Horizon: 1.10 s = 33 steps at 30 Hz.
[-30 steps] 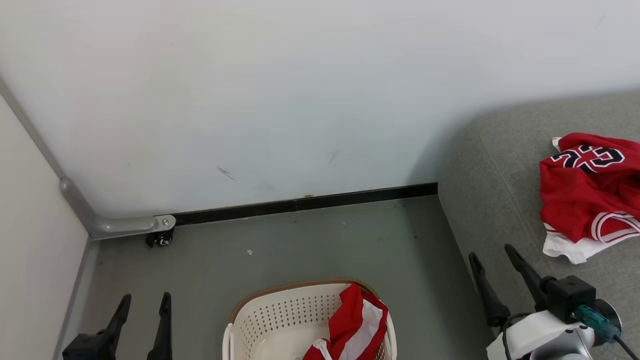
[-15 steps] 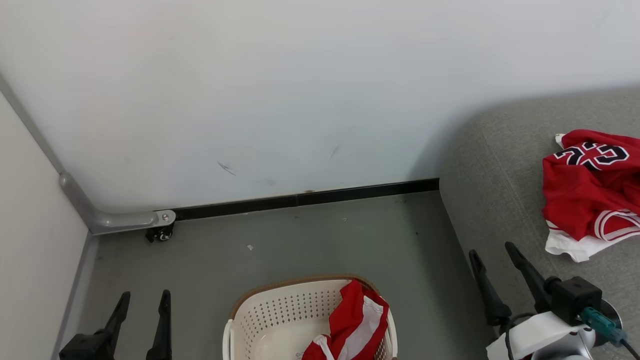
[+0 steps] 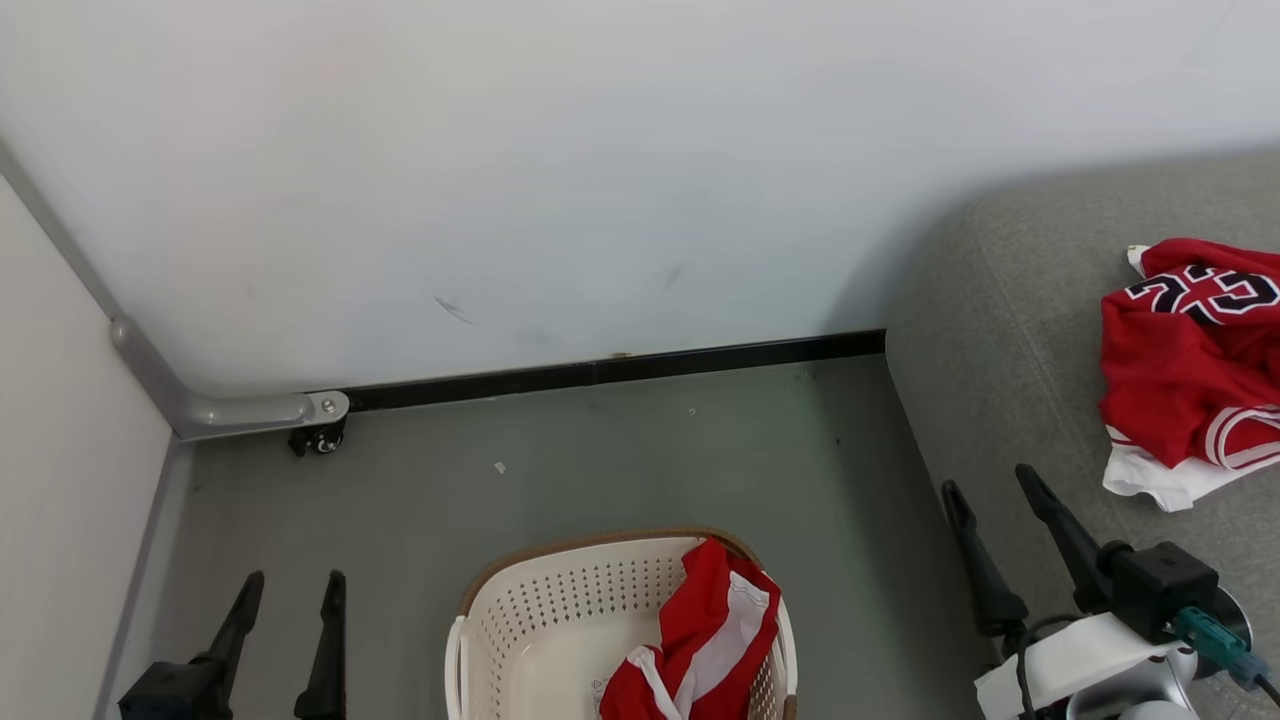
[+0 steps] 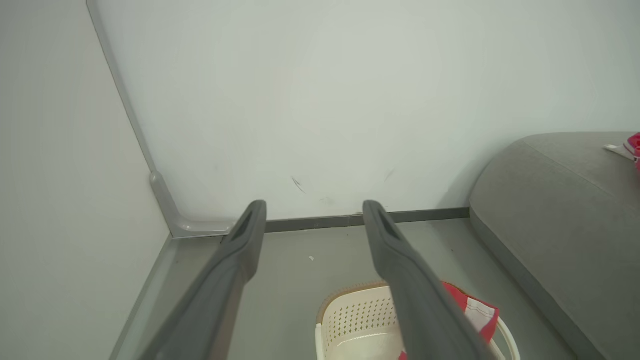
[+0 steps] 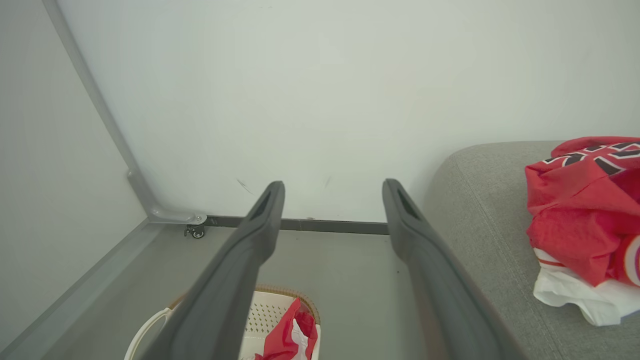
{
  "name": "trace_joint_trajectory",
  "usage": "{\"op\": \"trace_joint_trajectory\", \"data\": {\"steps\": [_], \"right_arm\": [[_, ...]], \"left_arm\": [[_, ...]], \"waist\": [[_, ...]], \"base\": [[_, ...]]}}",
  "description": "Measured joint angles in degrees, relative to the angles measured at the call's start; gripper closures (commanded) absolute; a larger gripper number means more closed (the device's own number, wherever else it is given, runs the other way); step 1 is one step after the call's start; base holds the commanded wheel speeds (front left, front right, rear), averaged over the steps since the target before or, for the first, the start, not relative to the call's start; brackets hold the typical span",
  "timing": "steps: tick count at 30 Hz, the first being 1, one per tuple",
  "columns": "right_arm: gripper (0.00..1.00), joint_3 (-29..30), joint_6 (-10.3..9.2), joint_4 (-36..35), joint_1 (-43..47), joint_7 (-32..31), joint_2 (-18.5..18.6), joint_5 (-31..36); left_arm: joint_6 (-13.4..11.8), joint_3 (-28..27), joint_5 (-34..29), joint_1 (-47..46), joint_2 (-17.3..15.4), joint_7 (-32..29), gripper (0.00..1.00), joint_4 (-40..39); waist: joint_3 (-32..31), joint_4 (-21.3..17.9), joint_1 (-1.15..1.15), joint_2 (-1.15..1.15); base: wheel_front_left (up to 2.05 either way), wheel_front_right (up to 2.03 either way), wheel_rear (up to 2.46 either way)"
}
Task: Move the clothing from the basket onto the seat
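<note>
I see the basket [image 3: 560, 605] on the floor [image 3: 600, 450] at the near centre, with its near part cut by the picture edge. One red garment [image 3: 705, 630] with a white stripe lies in it. It is bunched against the right wall of the basket and rises a little above the brown rim. The left half of the basket shows its pale bottom.

The seat [image 3: 1000, 330] takes the right side. Its rounded corner comes close to the wall [image 3: 600, 150]. Its left edge runs toward me, to the right of the basket, with a strip of floor between them. On the seat, well to the right of that edge, lies a red jersey [image 3: 1180, 390] with a black-and-white number. A piece of white fabric [image 3: 1160, 485] comes out from under its near side. Between the jersey and the left edge there is open grey cushion.

The left gripper [image 3: 295, 585] is at the near left, over the floor between the side panel [image 3: 60, 450] and the basket. Its jaws are released and stand apart, with nothing between them. The right gripper [image 3: 988, 480] is at the near right, over the left edge of the seat. Its jaws are also released and hold nothing.

Beyond the basket the floor is open up to the black skirting strip [image 3: 620, 372]. In the far left corner a small caster [image 3: 318, 440] stands under a grey frame bar [image 3: 250, 412].
</note>
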State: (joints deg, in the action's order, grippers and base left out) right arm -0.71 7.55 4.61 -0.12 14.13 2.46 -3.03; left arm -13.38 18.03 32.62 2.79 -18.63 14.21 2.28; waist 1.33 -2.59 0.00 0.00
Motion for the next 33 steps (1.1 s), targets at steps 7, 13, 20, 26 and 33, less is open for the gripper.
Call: {"op": "trace_joint_trajectory", "data": {"steps": [7, 13, 20, 26, 33], "right_arm": [[0.00, 0.03, 0.00, -1.59, -0.05, -0.03, -0.01, 0.00], [0.00, 1.03, 0.00, -3.46, -0.48, -0.54, -0.03, 0.00], [0.00, 2.50, 0.00, -6.00, -3.12, -0.56, -0.04, 0.01], [0.00, 3.31, 0.00, -7.81, -5.39, -0.62, -0.04, 0.01], [0.00, 4.50, 0.00, -9.75, -8.11, -1.20, -0.04, 0.03]], "left_arm": [[1.05, 2.60, -1.23, -2.01, -0.37, -1.12, 0.00, -0.35], [3.57, 6.75, -2.97, -7.27, 0.03, -3.67, 0.00, 0.02], [6.91, 12.96, -4.86, -12.00, 2.38, -7.13, 0.00, 3.20], [8.86, 16.35, -5.63, -16.07, 5.28, -8.69, 0.00, 7.11], [10.60, 18.66, -6.49, -19.82, 7.71, -10.31, 0.00, 11.78]], "waist": [[2.07, 0.19, 0.00, 0.00], [4.83, 0.22, 0.00, 0.00], [8.25, -0.06, 0.00, 0.00], [11.70, -0.56, 0.00, 0.00], [15.61, -1.24, 0.00, 0.00]], "base": [[0.00, 0.00, 0.00], [0.00, 0.00, 0.00], [0.00, 0.00, 0.00], [0.00, 0.00, 0.00], [0.00, 0.00, 0.00]]}}
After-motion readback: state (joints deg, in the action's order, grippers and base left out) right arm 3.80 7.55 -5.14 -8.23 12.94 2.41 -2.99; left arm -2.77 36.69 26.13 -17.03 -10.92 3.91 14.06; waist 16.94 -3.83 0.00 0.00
